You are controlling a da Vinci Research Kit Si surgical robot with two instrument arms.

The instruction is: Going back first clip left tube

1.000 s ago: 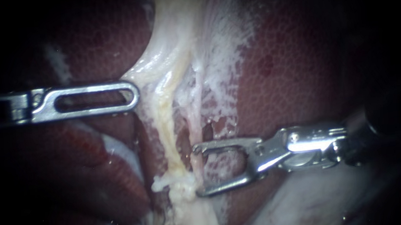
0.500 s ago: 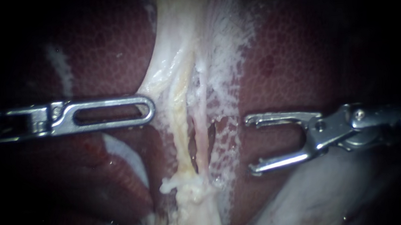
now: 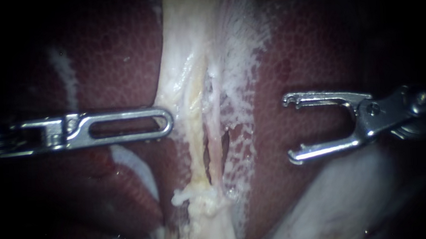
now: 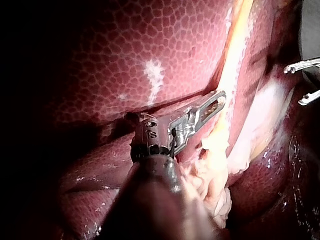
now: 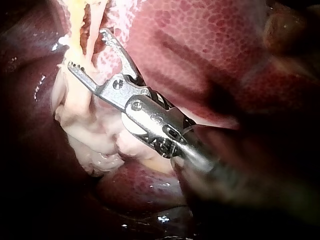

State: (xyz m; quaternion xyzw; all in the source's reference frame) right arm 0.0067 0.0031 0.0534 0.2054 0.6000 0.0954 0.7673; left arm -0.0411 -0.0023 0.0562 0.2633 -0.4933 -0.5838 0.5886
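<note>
My left instrument (image 3: pixel 168 122) has its jaws pressed together on the edge of the pale tissue (image 3: pixel 181 87), just beside the left tube (image 3: pixel 194 140). That tube runs down the middle of the liver (image 3: pixel 120 51), next to a pinker tube (image 3: pixel 217 139). My right instrument (image 3: pixel 290 128) hangs over the liver's right part with its jaws spread wide, well apart from both tubes.

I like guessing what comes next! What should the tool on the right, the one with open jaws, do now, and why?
Probably draw the right instrument back toward the right, away from the tubes. Its jaws stand open and empty over the liver, apart from the tubes, so nothing seems to hold it there.
</note>
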